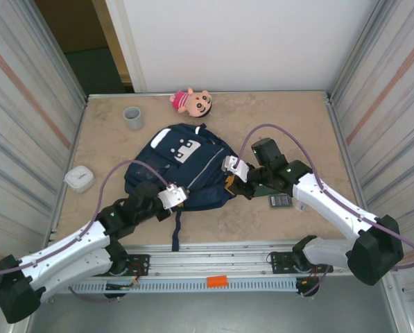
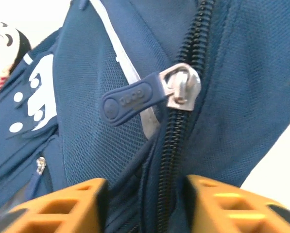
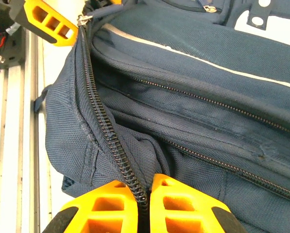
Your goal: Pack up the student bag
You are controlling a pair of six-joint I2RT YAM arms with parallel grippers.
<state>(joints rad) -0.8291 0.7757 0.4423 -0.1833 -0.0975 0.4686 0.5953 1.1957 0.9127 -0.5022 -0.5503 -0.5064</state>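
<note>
The student bag (image 1: 186, 163), navy with white stripes and a white buckle patch, lies flat mid-table. My left gripper (image 1: 174, 198) is at its near edge, open; its orange fingers (image 2: 62, 206) straddle the bag's main zipper without pinching it. The silver zipper slider (image 2: 182, 87) with its blue pull tab (image 2: 130, 99) sits just beyond the fingertips. My right gripper (image 1: 236, 182) is at the bag's right side, shut on the zipper edge of the student bag (image 3: 149, 121). In the right wrist view the black zipper teeth (image 3: 103, 131) run down into the closed fingers (image 3: 183, 204).
A pink plush doll (image 1: 193, 102) lies at the back, and a grey cup (image 1: 133, 118) stands at the back left. A white case (image 1: 79, 179) is at the left. A dark calculator (image 1: 281, 201) lies under the right arm. The metal rail (image 1: 213, 267) borders the near edge.
</note>
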